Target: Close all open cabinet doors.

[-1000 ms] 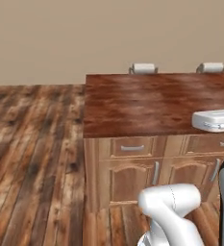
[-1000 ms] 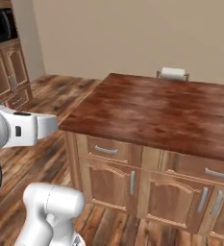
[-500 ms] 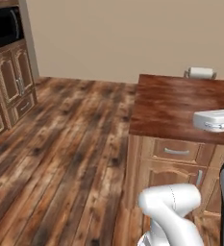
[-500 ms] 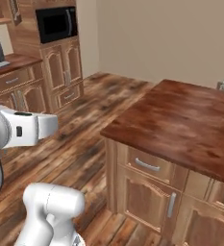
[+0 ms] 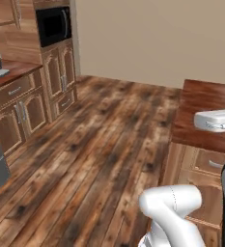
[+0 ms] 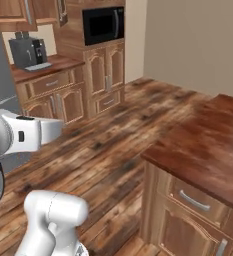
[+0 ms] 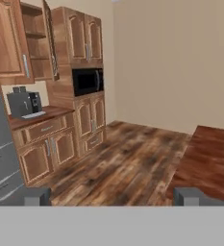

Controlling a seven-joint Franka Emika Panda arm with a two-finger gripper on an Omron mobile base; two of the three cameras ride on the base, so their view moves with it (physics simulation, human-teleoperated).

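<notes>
Ahead and far left of us, the open cabinet door [image 7: 50, 41] swings edge-on above the coffee machine [image 7: 23, 103]. Our jaws [image 7: 111, 196] stand wide open, empty, well apart from it.

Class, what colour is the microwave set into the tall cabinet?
Black; the microwave shows best in the right base view.

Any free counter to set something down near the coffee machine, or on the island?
Island top is bare along its near edge and corner. The counter right of the coffee machine is free up to the microwave column; the machine crowds its left end.
</notes>
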